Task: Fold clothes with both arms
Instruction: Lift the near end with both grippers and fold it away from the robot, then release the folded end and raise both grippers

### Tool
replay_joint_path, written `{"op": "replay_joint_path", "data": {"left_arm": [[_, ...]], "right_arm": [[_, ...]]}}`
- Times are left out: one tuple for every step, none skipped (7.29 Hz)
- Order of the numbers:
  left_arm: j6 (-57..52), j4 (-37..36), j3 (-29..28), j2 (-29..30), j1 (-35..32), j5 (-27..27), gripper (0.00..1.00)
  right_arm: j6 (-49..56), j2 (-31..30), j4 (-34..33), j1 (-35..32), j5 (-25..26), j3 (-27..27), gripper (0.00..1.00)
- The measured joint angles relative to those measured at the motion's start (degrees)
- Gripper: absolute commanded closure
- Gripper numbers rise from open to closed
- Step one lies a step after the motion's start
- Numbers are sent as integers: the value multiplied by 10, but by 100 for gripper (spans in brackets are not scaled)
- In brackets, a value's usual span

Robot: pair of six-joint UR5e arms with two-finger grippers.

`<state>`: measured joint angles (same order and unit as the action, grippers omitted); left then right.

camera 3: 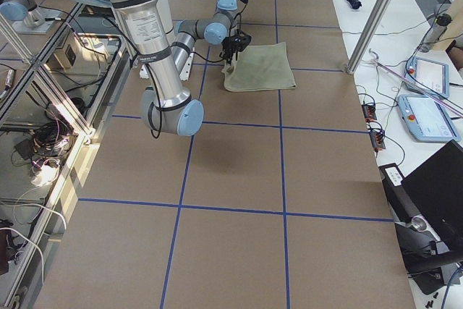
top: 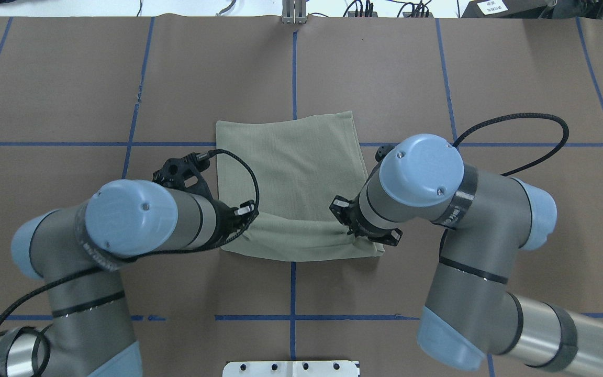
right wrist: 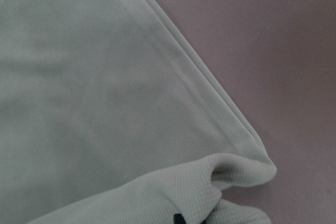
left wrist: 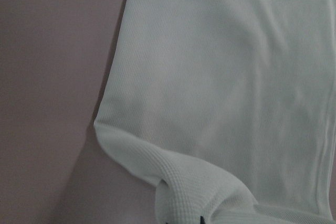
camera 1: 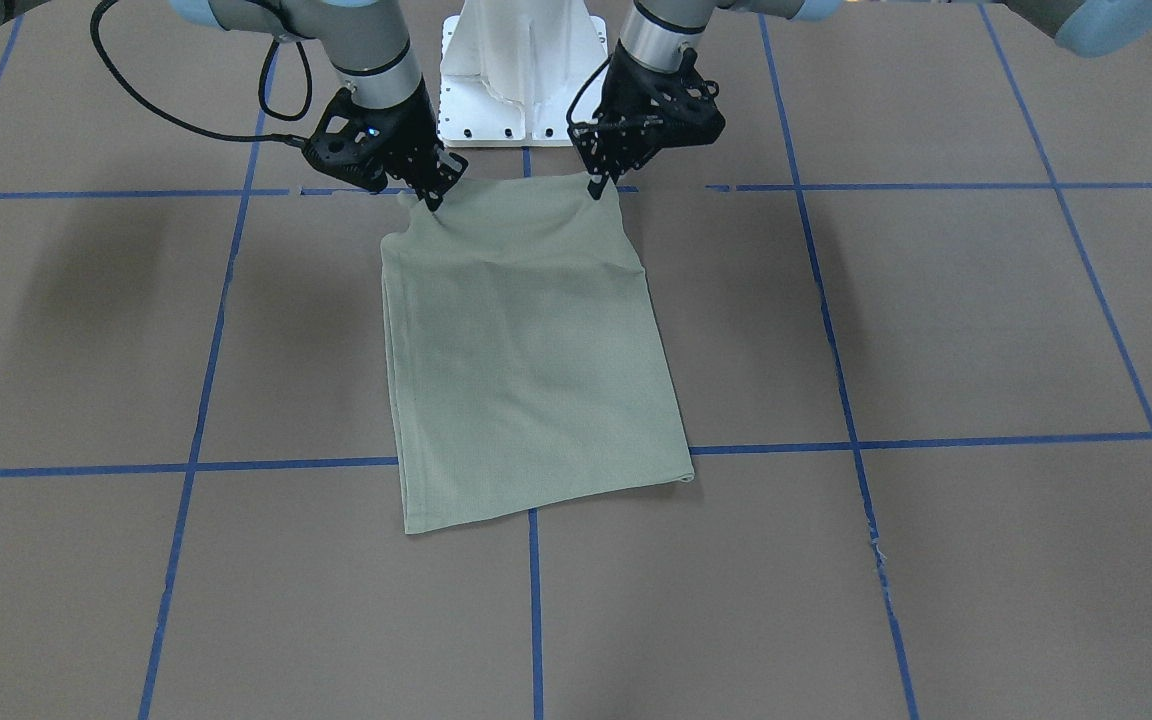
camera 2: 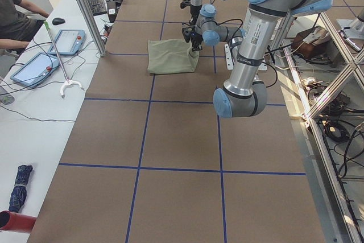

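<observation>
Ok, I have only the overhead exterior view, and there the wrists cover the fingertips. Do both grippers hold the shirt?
Observer: It seems so. In the front-facing view the left gripper and the right gripper each pinch one corner of the shirt, on the edge nearest the robot.
Operator: Is that edge lifted?
Observer: Yes, well off the table. The right wrist camera shows the cloth bunched into a raised fold at the fingertip.
Operator: Is somebody close to the table?
Observer: In the exterior left view a person sits at the side desk and does not reach over the table.
</observation>
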<state>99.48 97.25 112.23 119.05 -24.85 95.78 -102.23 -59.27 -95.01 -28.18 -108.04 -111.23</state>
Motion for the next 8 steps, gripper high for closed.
{"op": "replay_joint_path", "data": {"left_arm": [[-11,2,-35,18,-32,0,100],[-21,8,-63,30,-57,0,100],[-29,22,-89,40,-74,0,100],[-32,39,-116,50,-85,-1,100],[-33,54,-144,64,-93,-1,76],[-34,64,-169,77,-102,-1,1],[-50,72,-190,88,-115,-1,0],[-88,75,-209,98,-136,0,0]], "right_arm": [[4,25,37,-22,0,54,100],[5,48,92,-42,0,119,100],[6,71,133,-61,-1,175,100],[9,94,151,-76,-3,222,100],[11,116,158,-90,-5,260,100],[13,132,165,-99,-5,289,76],[14,145,180,-107,-6,315,1],[17,152,200,-115,-4,337,0]]}}
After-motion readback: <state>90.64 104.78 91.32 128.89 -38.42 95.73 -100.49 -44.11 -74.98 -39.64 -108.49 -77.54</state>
